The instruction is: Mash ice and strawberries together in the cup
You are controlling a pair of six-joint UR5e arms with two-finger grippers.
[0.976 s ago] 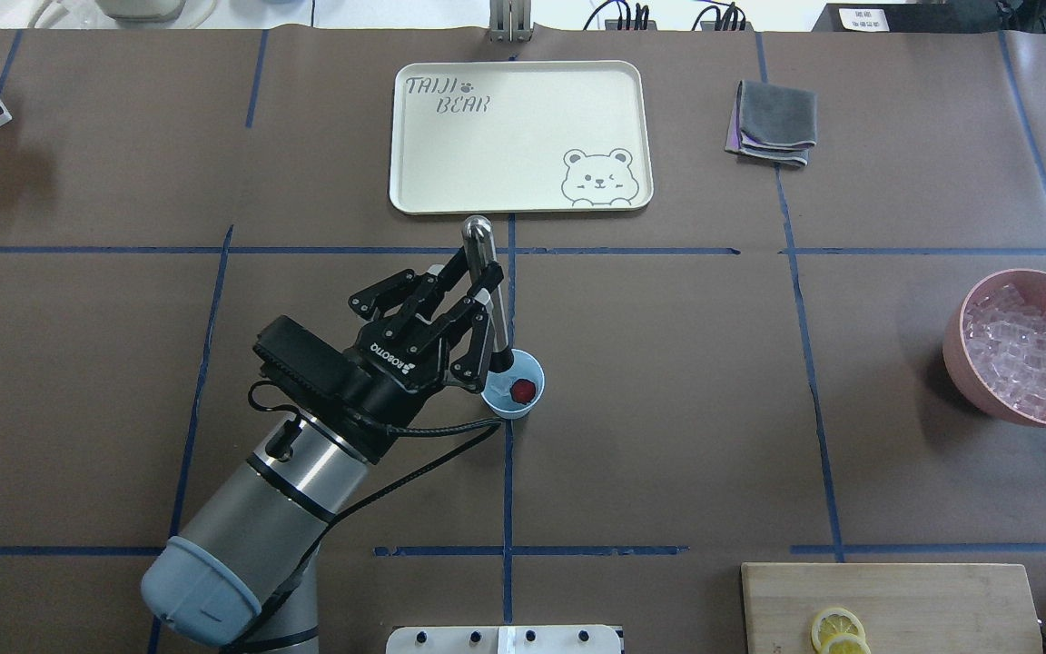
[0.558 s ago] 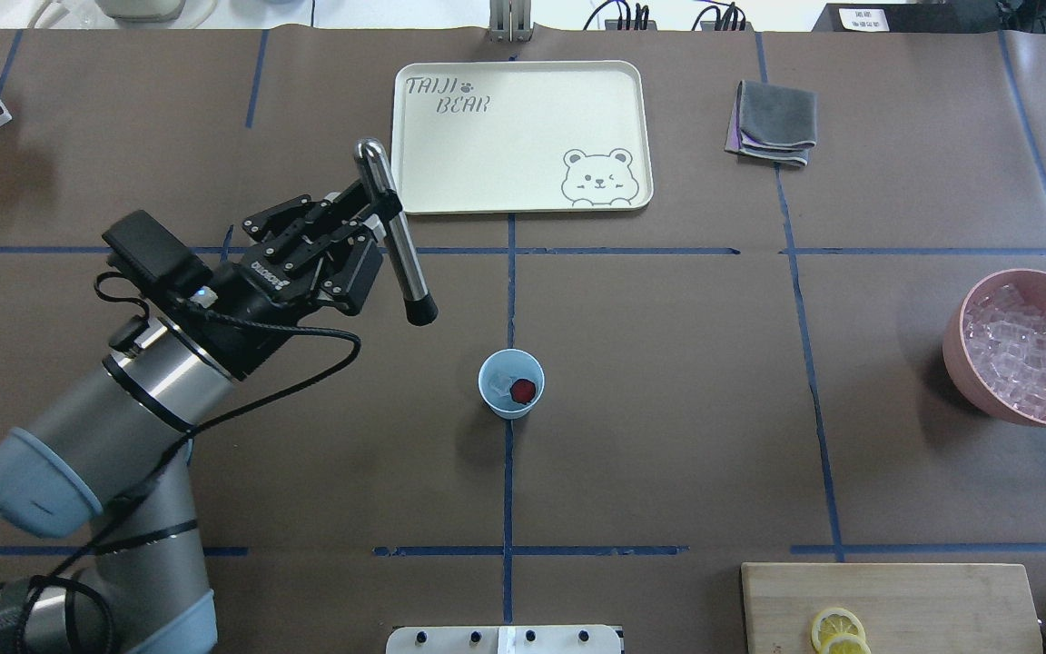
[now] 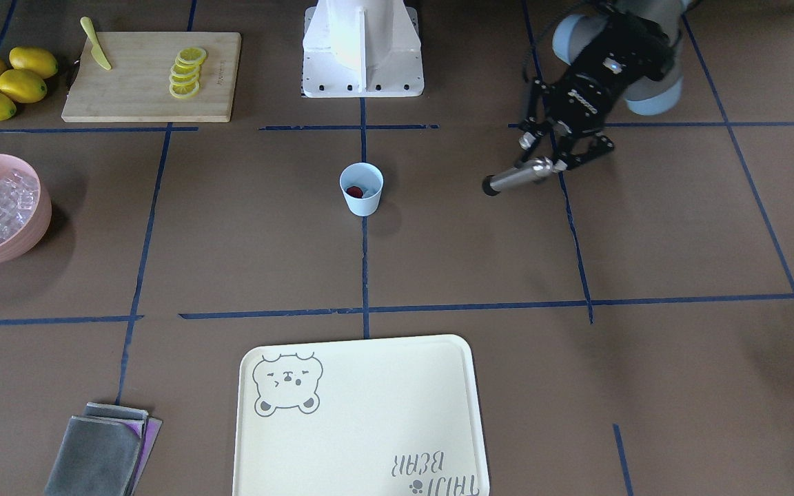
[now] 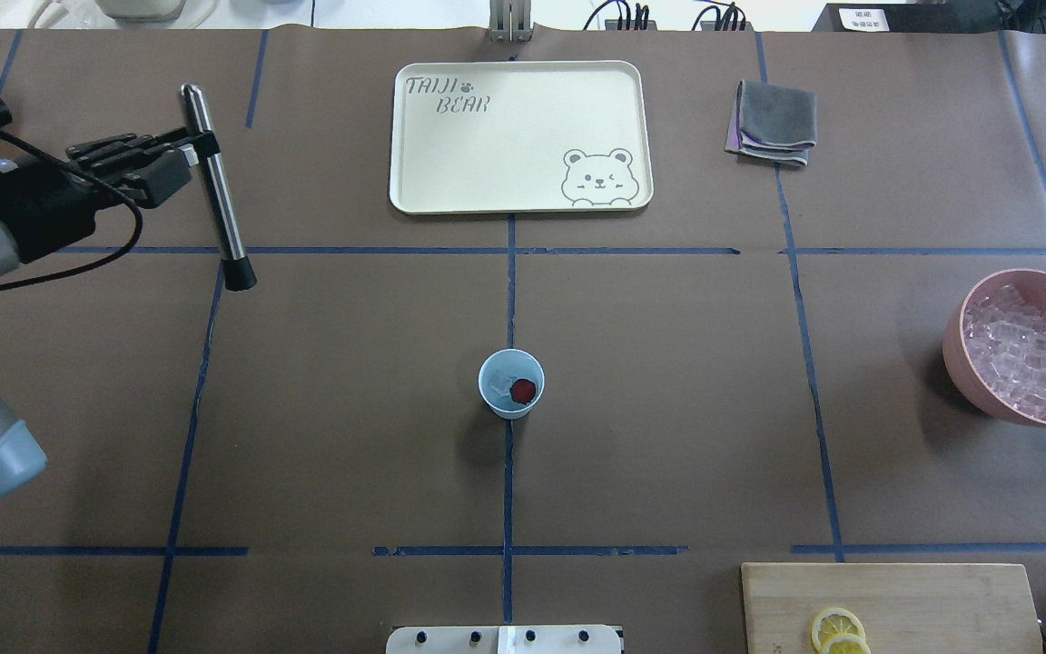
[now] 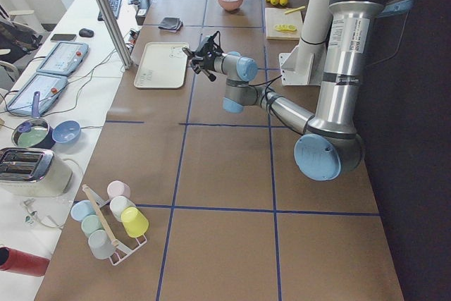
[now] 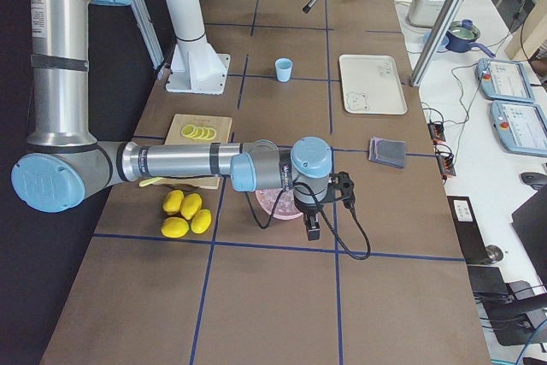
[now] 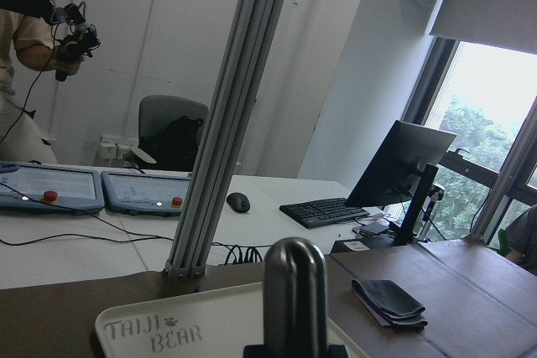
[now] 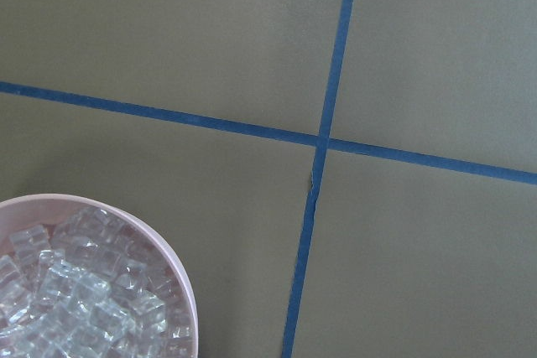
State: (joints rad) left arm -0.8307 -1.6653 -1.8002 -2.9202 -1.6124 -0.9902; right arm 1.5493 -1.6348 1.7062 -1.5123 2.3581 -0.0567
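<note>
The pale-blue cup (image 4: 496,398) stands at mid-table, also in the front view (image 3: 362,201). In it lie a dark-red strawberry (image 4: 523,391) and a few ice cubes (image 4: 500,372). My left gripper (image 4: 199,145) is shut on a silver muddler with a black tip (image 4: 225,227), held in the air far left of the cup; the front view shows the gripper (image 3: 550,162) and the muddler (image 3: 511,178). My right gripper (image 6: 312,226) shows only in the exterior right view, over the pink bowl, and is open.
A pink bowl (image 4: 963,368) of ice cubes (image 4: 1027,354) stands at the right edge. A cream tray (image 4: 523,204) and a grey cloth (image 4: 773,123) lie at the back. A cutting board (image 3: 135,96) carries lemon slices (image 3: 187,72) and a knife; whole lemons (image 3: 7,83) lie beside it.
My left gripper has lifted the muddler out of the cup and swung it left and toward the table's far side. The cup, with strawberry and ice, has stayed in place.
</note>
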